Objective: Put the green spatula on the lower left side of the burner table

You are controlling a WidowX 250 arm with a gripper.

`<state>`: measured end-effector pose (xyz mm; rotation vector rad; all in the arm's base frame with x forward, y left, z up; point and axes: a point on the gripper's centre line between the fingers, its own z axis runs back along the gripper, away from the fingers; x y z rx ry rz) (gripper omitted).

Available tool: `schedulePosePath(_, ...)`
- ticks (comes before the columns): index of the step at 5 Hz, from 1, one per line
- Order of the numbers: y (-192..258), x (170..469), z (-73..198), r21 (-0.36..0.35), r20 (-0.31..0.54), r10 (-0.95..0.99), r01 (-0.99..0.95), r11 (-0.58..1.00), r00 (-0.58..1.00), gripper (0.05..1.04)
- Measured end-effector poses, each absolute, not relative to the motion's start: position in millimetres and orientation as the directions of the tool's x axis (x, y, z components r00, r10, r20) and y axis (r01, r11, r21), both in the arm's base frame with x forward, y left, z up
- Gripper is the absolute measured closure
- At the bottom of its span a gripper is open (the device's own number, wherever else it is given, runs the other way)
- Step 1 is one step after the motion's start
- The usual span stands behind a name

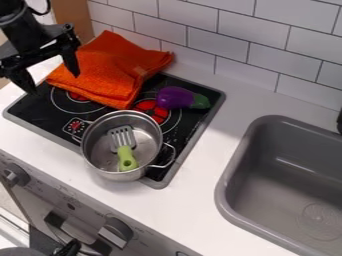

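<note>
In the camera view, with the clock face laid over the scene, you had the gripper (53,83) at ten o'clock, its two fingers spread wide with nothing between them, hanging by the far-left corner of the black burner table (41,114). Your green spatula (126,156) lay inside the metal pot (89,159) at eight o'clock, its slotted grey head toward the pot's twelve and its green handle toward the pot's six. The pot sat at the burner table's near edge, one loop handle at its four o'clock. At eleven o'clock you had a crumpled orange cloth (110,67), partly over the burners, and at the pot's one o'clock a purple toy eggplant (175,97) on the burner table. The grey sink (231,197) was at four o'clock.
</note>
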<state>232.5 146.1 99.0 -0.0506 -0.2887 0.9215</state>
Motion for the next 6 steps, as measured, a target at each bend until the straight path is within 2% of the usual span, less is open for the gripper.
schedulePosePath(1,112,220,105,-0.103,0.133,0.821,-0.816,0.569,0.555,0.086)
schedulePosePath(2,79,211,90,-0.130,0.072,0.817,-0.807,0.576,0.571,0.086)
schedulePosePath(3,63,210,65,-0.127,0.033,0.816,-0.807,0.576,0.577,0.086)
schedulePosePath(4,59,214,49,-0.128,0.032,0.821,-0.813,0.568,0.569,0.086)
schedulePosePath(6,48,218,41,-0.127,0.024,0.833,-0.824,0.551,0.553,0.089)
